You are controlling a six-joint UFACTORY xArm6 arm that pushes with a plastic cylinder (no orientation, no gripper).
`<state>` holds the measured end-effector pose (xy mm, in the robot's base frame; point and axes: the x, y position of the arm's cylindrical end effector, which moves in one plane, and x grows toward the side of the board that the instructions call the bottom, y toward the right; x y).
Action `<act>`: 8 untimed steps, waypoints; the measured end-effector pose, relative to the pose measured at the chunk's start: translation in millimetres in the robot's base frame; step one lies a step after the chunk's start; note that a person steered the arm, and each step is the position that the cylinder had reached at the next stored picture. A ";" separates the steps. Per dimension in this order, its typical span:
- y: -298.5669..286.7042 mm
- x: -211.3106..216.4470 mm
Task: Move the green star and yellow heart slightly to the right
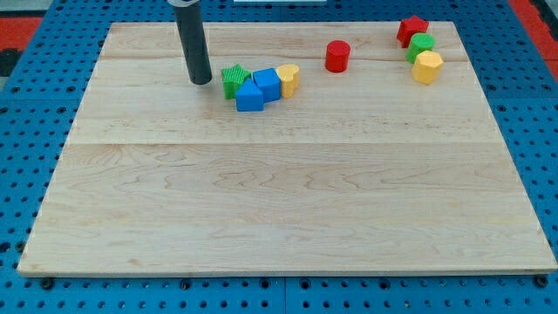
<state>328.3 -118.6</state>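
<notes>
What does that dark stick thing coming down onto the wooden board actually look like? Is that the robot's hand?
It is no hand with fingers, just a plain straight rod, round like a cylinder and dark grey to black with a slight sheen. My tip is its blunt lower end. Near the view's top the rod meets a wider light grey collar. No cables, markings or labels show on it.

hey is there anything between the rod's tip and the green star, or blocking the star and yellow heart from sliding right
Nothing sits between my tip and the green star; the tip is just to the star's left in the view. Two blue blocks are packed between the star and the yellow heart. Farther right, a red cylinder stands slightly higher in the view.
</notes>
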 end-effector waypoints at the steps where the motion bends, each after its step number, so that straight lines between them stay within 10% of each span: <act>1: 21.2 4.0; 8: 111.5 -13.2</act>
<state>315.1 -7.1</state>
